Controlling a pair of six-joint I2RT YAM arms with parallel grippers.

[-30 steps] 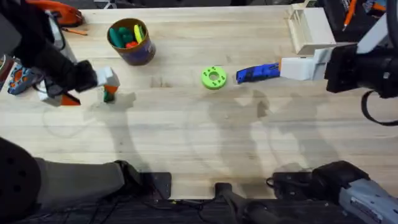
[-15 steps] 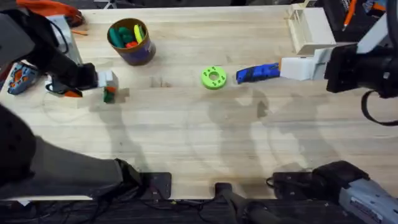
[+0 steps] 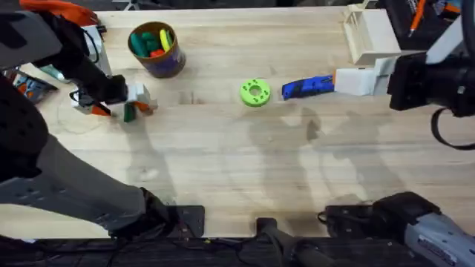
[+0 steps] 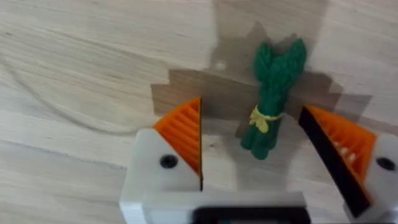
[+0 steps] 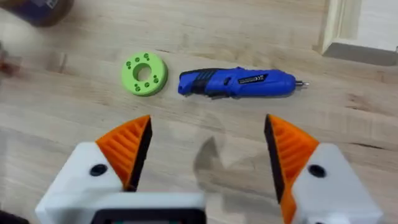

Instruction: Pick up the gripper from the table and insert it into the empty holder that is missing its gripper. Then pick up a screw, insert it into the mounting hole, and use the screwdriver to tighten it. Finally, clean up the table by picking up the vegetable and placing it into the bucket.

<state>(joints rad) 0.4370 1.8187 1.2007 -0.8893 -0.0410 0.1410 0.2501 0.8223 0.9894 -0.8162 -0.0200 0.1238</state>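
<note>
Wooden table [image 3: 223,163]: both grippers gape, left gripper [image 4: 264,155] straddling asparagus [image 4: 272,99], bucket [image 3: 156,49] nearby.

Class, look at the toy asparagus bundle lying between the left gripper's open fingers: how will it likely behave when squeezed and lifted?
The asparagus bundle looks like small moulded plastic, so it is probably light and stiff. Its rounded stalks may roll or twist between the ribbed orange pads. Lying flat on the table, it seems unlikely to tip.

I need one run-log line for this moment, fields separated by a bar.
left gripper: open around green toy asparagus bundle on wooden table | right gripper: open, above blue pen-shaped screwdriver
</note>
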